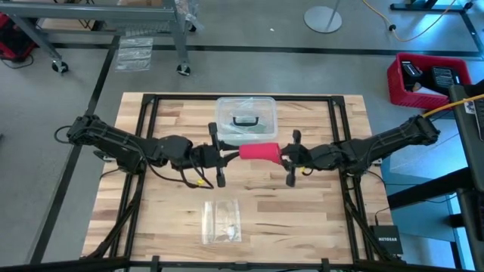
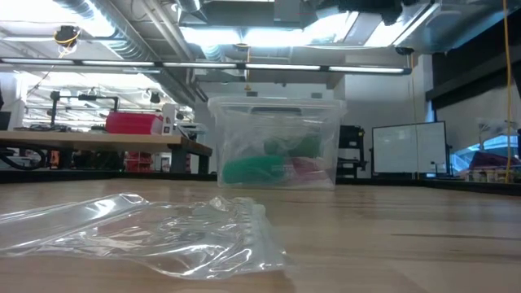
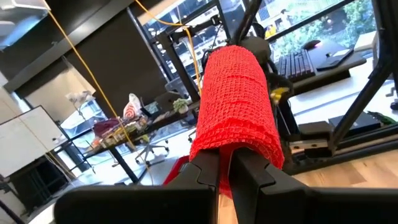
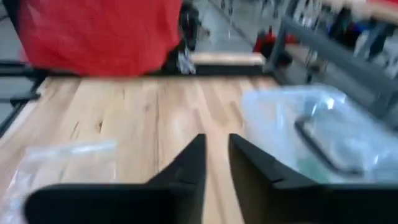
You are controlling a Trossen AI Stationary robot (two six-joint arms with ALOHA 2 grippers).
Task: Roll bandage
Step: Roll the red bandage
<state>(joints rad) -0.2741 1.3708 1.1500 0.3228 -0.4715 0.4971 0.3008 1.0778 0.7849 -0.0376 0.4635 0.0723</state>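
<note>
Overhead, a workshop with metal racks and a red crate surrounds the butcher-block desk (image 1: 302, 204), where the clear plastic box (image 1: 245, 119) serves as landmark: the red bandage (image 1: 259, 152) hangs in the air just in front of it. Nipped at one end by the nearly shut left tool (image 1: 224, 156), the woven roll looks light, soft and compressible, best held by its ends. Beside its other end, the right tool (image 1: 286, 157) stands slightly parted, apparently empty.
</note>
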